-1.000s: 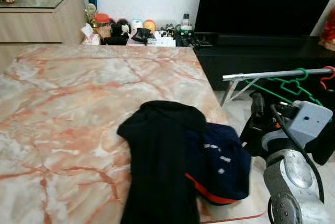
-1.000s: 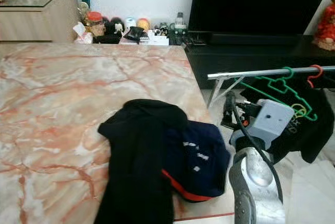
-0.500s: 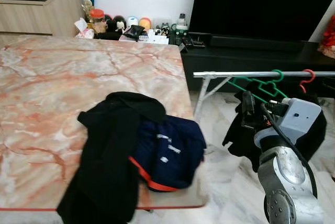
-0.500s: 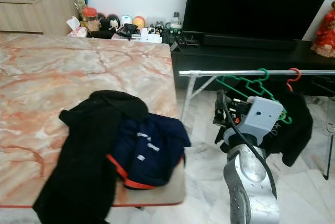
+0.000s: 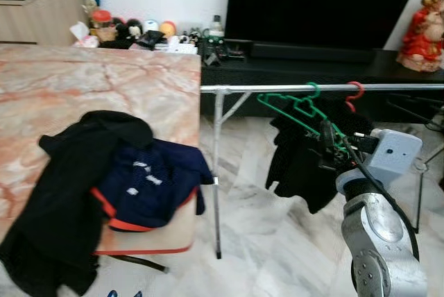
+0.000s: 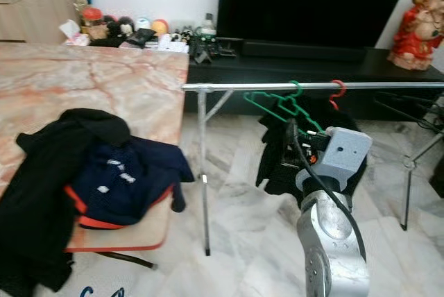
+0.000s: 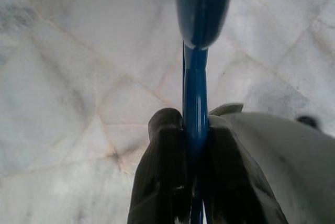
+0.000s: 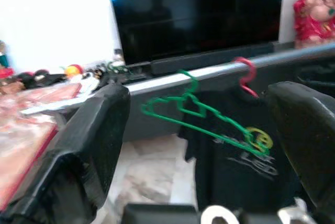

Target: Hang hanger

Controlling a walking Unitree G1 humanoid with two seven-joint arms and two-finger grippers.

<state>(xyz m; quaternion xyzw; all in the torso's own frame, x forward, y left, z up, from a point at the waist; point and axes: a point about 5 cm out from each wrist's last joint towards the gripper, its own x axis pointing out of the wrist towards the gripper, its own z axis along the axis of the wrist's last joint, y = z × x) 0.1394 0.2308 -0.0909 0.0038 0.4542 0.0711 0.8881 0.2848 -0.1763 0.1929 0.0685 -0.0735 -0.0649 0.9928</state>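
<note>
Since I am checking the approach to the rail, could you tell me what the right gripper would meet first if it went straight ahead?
Most likely the green hanger, which hangs empty on the silver rail straight ahead of the open right gripper, with the black T-shirt just behind it; depth is hard to judge.

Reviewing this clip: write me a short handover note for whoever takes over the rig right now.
Left gripper: shut on a blue hanger, held low over the marble floor.
Right gripper: open, raised, facing the rail.
On the rail: a green hanger, tilted and bare, and a red hanger carrying a black shirt.
On the table: a black garment and a navy garment, not hung.
Done: robot faces the rail.
Left: hook the blue hanger on the rail.
</note>
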